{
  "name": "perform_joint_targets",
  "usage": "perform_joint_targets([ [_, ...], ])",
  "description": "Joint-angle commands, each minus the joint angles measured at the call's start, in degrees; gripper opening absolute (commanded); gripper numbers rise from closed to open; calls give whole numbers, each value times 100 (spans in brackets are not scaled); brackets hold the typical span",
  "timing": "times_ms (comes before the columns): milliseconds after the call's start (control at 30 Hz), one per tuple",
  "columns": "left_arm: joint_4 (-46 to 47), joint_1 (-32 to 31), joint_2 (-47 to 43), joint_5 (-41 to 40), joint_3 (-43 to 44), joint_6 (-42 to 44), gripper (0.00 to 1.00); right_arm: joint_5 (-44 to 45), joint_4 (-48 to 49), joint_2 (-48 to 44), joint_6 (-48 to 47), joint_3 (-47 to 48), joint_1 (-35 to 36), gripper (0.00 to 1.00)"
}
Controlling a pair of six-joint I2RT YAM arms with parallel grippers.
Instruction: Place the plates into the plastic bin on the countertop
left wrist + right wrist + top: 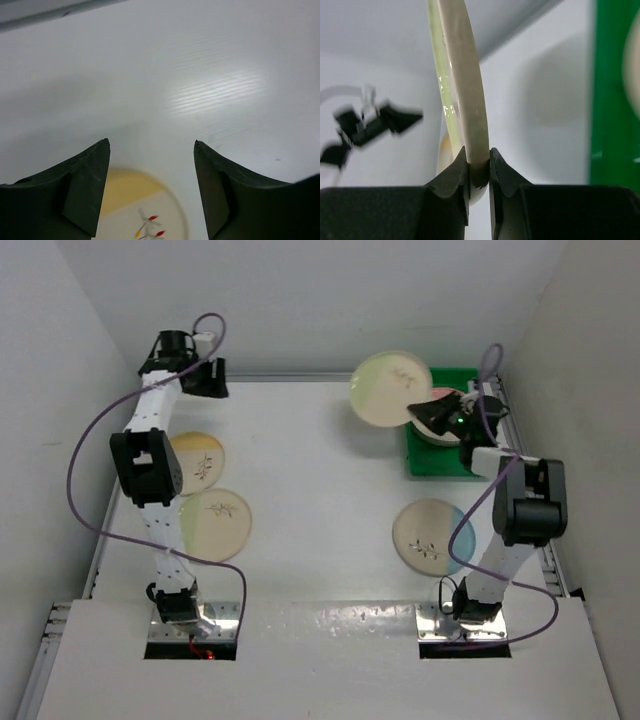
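Note:
My right gripper (425, 412) is shut on the rim of a cream plate with a green segment (390, 388), held in the air just left of the bright green plastic bin (440, 462). In the right wrist view the plate (462, 75) stands edge-on between my fingers (455, 175), with the bin (612, 95) at the right. A plate with a pink segment (445, 425) lies in the bin, mostly hidden by the gripper. My left gripper (205, 378) is open and empty at the far left of the countertop (320, 470). Its wrist view shows an orange-segment plate (142, 210) below it.
On the countertop lie an orange-segment plate (200, 460), a yellow-green plate (215, 523) on the left, and a blue-segment plate (432, 536) in front of the right arm. White walls surround the table.

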Motion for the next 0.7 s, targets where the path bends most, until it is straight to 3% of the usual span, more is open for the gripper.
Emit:
perform_joint_targets([
  [0,174,460,-379,-866,-227,-540,70,1145,1471,-841,906,-473,-603,0],
  [67,174,812,-440,-997,-482,-540,70,1919,1244,-1140,1037,-929,-928,0],
  [233,174,1453,-502,-1332,-1010,-321,73,2862,902,-1362,1161,-1450,-1290,0],
  [500,174,2034,-292,-1552,-1634,-207,76,2775,109,-651,809,-694,-1422,0],
  [567,174,2096,-291,-1500,-1714,-206,78,2793,-67,-509,748,-450,-1414,7],
  [600,174,2157,-239,-1499,-1775,-154,78,2758,-416,-404,678,-387,-1422,17],
  [667,174,2211,-239,-1377,-1837,-153,78,2714,-890,-281,476,-124,-1405,29],
])
